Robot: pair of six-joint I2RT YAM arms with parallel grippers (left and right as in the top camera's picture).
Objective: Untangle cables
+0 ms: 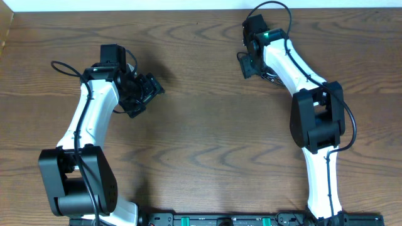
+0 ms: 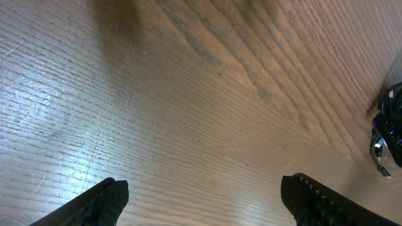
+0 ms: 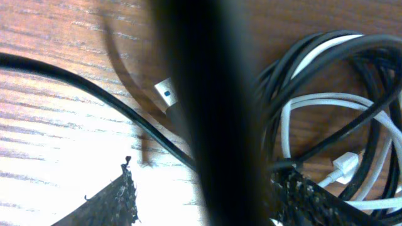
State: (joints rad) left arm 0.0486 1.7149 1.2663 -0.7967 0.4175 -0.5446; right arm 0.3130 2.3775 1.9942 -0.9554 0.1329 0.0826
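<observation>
The cables lie in a tangle under my right gripper [image 1: 246,63] at the far right of the table; in the overhead view only dark bits [image 1: 274,76] show beside the arm. In the right wrist view, black cables [image 3: 339,63] and a white cable [image 3: 326,100] loop over each other, with a white plug [image 3: 164,91] and a black USB plug [image 3: 345,164]. One black cable [image 3: 75,81] runs off to the left. My right gripper [image 3: 210,194] is open just above them, and a blurred black band crosses between its fingers. My left gripper [image 1: 147,94] is open and empty over bare wood [image 2: 204,194].
The wooden table [image 1: 201,138] lies between the arms. A dark object with a metal glint [image 2: 386,129] shows at the right edge of the left wrist view. The table's far edge meets a pale wall [image 1: 125,5].
</observation>
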